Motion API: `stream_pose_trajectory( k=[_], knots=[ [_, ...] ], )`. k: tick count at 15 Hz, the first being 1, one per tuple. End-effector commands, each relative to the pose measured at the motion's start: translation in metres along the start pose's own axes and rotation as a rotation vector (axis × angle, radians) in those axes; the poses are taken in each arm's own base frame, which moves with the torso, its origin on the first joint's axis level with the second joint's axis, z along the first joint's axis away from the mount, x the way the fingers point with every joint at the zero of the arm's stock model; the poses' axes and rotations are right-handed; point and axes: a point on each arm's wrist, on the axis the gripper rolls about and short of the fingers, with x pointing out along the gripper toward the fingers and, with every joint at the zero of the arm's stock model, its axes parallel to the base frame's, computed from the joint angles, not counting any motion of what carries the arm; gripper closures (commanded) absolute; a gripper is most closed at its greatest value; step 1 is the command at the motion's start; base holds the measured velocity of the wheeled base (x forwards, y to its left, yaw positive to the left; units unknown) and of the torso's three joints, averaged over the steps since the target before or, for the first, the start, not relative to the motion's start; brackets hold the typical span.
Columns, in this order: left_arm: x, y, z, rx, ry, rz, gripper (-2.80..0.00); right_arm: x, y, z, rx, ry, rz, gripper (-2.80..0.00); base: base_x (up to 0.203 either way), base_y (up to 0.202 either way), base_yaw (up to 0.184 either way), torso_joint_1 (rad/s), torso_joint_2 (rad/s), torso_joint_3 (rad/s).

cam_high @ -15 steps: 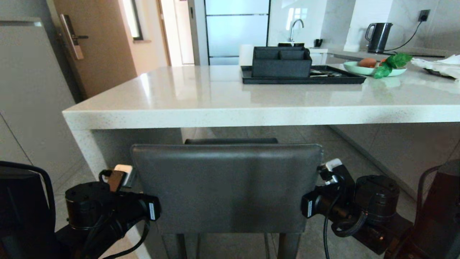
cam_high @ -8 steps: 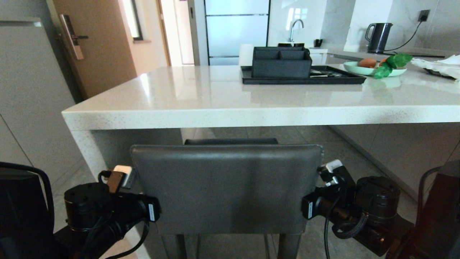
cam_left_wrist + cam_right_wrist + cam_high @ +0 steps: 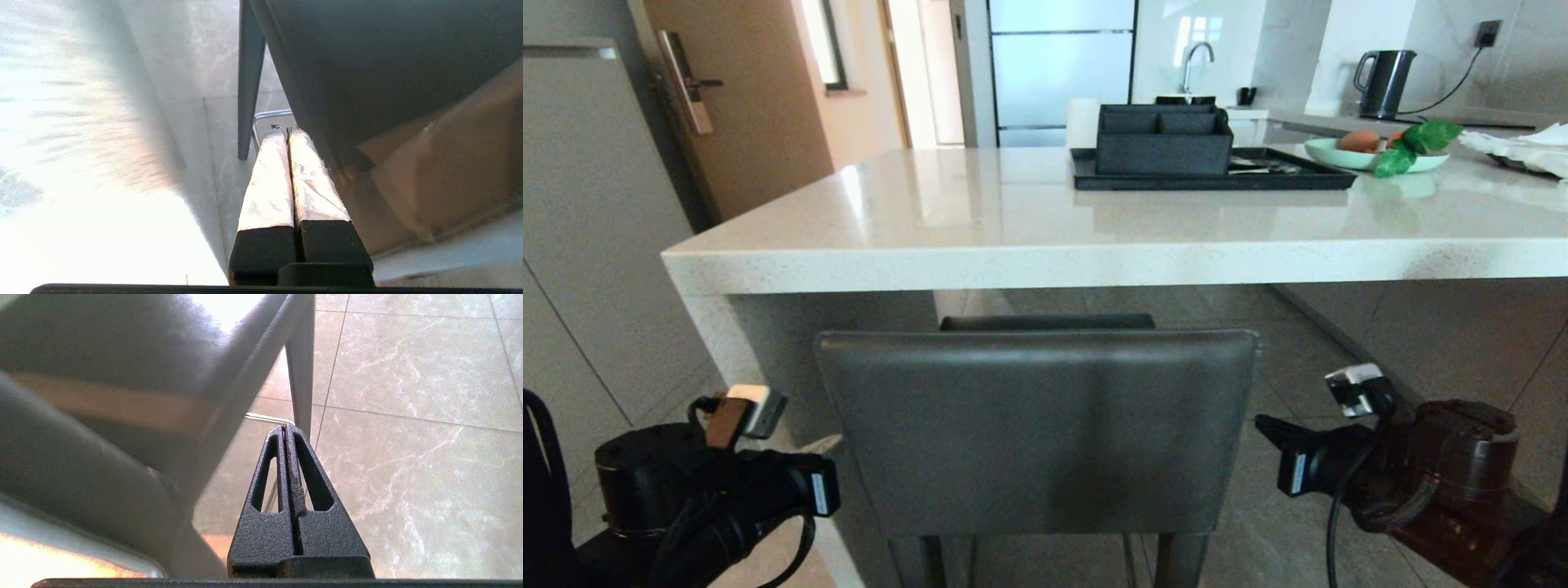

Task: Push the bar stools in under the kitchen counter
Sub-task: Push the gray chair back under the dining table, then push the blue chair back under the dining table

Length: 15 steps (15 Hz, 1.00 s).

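stool [image 3: 1037,433] — dark grey back, dark legs | counter [image 3: 1045,265] — white with tiny specks, shiny top | tray [image 3: 1217,181] and box [image 3: 1162,143] — black | plate [image 3: 1339,155] — pale green, with green leaves [image 3: 1417,140] | kettle [image 3: 1380,83] — black | floor [image 3: 408,416] — grey tiles with pale wavy lines | door [image 3: 760,106] — brown

I am seeing the grey stool [image 3: 1037,425] filling the lower middle of the frame, its back blocking any straight path under the counter [image 3: 1094,261]. Open floor [image 3: 1307,359] is lying at lower right beside it; at lower left the counter's white end panel [image 3: 727,343] is narrowing the gap.
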Motion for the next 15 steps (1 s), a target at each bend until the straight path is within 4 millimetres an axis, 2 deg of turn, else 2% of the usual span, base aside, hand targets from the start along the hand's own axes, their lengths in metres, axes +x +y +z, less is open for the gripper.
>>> stream_pose_trajectory(
  k=[1,5,9,11,15],
  knots=[
    [-0.016,0.002,0.013,-0.003,-0.075,0.006,0.0,-0.021,-0.007,0.01,0.008,-0.051,-0.015,0.0,0.0,0.0,0.0,0.0,0.0,0.0],
    [-0.044,0.001,0.026,-0.005,-0.171,0.01,0.0,-0.054,-0.001,0.012,0.005,-0.065,-0.012,0.0,0.0,0.0,0.0,0.0,0.0,0.0],
    [-0.078,-0.001,0.049,0.012,-0.34,0.019,0.0,-0.094,0.007,0.044,-0.016,-0.291,-0.003,0.0,0.0,0.0,0.0,0.0,0.0,0.0],
    [-0.1,-0.004,0.056,0.042,-0.404,0.017,0.0,-0.118,0.012,0.055,-0.054,-0.371,-0.004,0.0,0.0,0.0,0.0,0.0,0.0,0.0],
    [-0.146,-0.01,0.066,0.115,-0.475,0.037,0.0,-0.173,0.022,0.059,-0.124,-0.454,-0.017,0.0,0.0,0.0,0.0,0.0,0.0,0.0]
  ],
)
